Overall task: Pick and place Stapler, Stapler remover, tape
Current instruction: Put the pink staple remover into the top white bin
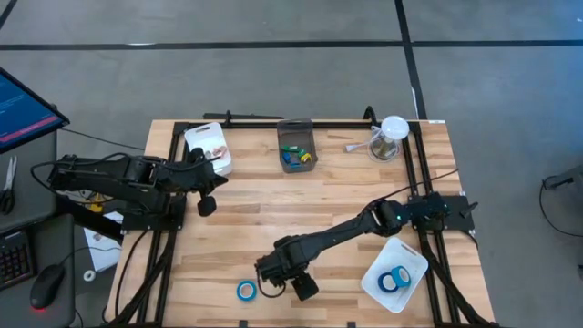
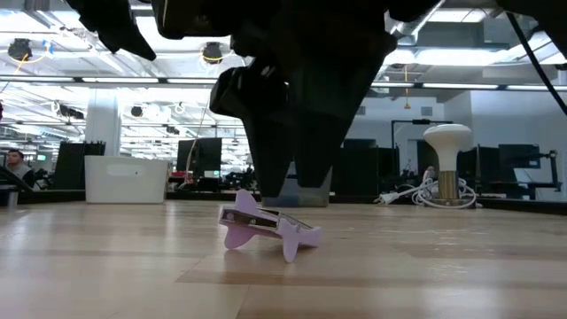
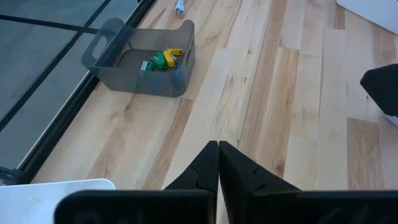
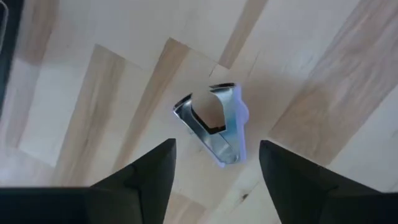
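Note:
A lilac staple remover (image 4: pixel 214 124) with metal jaws lies on the wood, resting on its claws and one wing (image 2: pixel 266 232). My right gripper (image 4: pixel 214 168) hangs open just above it, pointing down, one finger on either side and touching nothing (image 2: pixel 282 173); in the high view it (image 1: pixel 276 271) hides the remover. One blue tape roll (image 1: pixel 246 291) lies flat on the table near the gripper. Two more blue rolls (image 1: pixel 394 279) lie in a white tray (image 1: pixel 414 258). My left gripper (image 3: pixel 217 163) is shut and waits at the table's left (image 1: pixel 208 199). I cannot make out the stapler.
A grey bin (image 1: pixel 296 137) (image 3: pixel 146 81) with small coloured things stands at the far middle edge. Another white tray (image 1: pixel 202 137) sits far left, a small white-topped lamp far right. Black frame rails (image 1: pixel 417 173) run along the table's sides.

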Controlling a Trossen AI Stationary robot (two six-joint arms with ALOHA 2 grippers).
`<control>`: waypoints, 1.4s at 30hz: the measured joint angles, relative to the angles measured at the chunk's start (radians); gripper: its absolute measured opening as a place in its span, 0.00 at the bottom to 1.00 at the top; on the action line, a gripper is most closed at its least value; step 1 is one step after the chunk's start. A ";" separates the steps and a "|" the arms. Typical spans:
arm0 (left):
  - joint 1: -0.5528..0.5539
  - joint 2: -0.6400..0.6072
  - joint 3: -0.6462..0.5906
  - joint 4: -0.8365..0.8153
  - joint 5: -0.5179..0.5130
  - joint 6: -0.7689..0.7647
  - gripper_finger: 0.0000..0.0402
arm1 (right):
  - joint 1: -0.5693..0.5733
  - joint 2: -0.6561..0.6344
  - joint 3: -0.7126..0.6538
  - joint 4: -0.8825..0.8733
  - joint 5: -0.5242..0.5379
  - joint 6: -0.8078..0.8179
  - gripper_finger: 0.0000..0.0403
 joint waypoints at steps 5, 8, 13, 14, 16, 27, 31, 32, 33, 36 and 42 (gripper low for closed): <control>0.000 0.000 -0.001 0.000 0.000 0.000 0.01 | 0.005 0.000 0.000 0.018 0.001 -0.010 0.52; 0.000 0.000 -0.002 0.000 0.000 -0.001 0.01 | 0.013 -0.001 0.000 0.020 0.000 -0.030 0.48; 0.000 0.000 -0.002 0.000 0.000 -0.026 0.01 | 0.028 -0.001 0.000 0.017 -0.027 -0.063 0.40; 0.000 0.000 -0.002 0.000 0.000 -0.027 0.01 | 0.030 -0.001 0.000 0.015 -0.026 -0.074 0.39; 0.000 0.000 -0.002 0.000 0.000 -0.027 0.01 | 0.029 -0.001 0.000 0.016 -0.026 -0.089 0.36; 0.000 0.001 -0.002 -0.001 0.000 -0.027 0.01 | -0.009 -0.001 0.000 0.027 -0.056 -0.093 0.33; 0.000 0.001 -0.002 -0.001 0.000 -0.027 0.01 | -0.005 -0.001 0.000 0.027 -0.057 -0.096 0.34; 0.000 0.001 -0.002 -0.001 0.000 -0.027 0.01 | -0.005 -0.001 0.000 0.027 -0.057 -0.103 0.34; 0.000 0.001 -0.002 -0.002 0.000 -0.027 0.01 | -0.006 -0.001 0.000 0.027 -0.056 -0.108 0.34; 0.000 0.001 -0.002 -0.003 0.000 -0.027 0.01 | -0.013 -0.003 -0.018 0.036 -0.057 -0.116 0.35; 0.000 0.001 -0.002 -0.003 0.000 -0.027 0.01 | -0.013 -0.004 -0.091 -0.034 -0.118 -0.116 0.33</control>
